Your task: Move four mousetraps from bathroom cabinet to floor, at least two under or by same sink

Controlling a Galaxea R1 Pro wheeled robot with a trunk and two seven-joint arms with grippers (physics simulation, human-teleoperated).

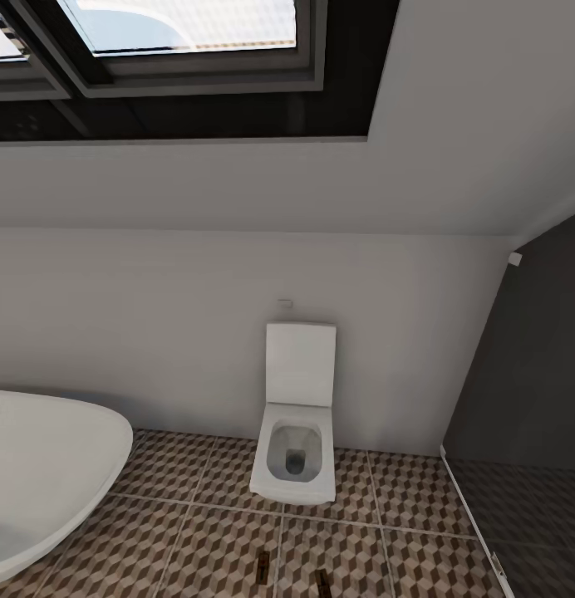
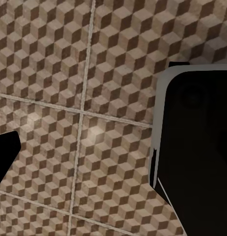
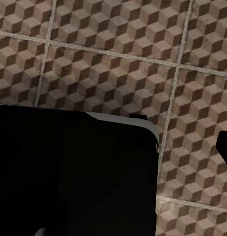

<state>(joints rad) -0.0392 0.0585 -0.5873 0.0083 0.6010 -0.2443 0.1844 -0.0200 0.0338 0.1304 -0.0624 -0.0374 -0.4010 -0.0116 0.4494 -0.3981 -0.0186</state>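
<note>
You're mid-transit facing the toilet [image 1: 296, 415] wall, so turn the base toward the cabinet or sink before any reach, and keep clear of the two small dark-and-tan items low on the bathroom floor [image 1: 196, 531], probably mousetraps [image 1: 262, 569], too small to confirm. Count: one toilet, one tub [image 1: 46, 473], two skylight panes [image 1: 188, 25], two possible traps. The wrist views look down on cube tiles and dark robot body; can't tell either gripper's opening.
</note>
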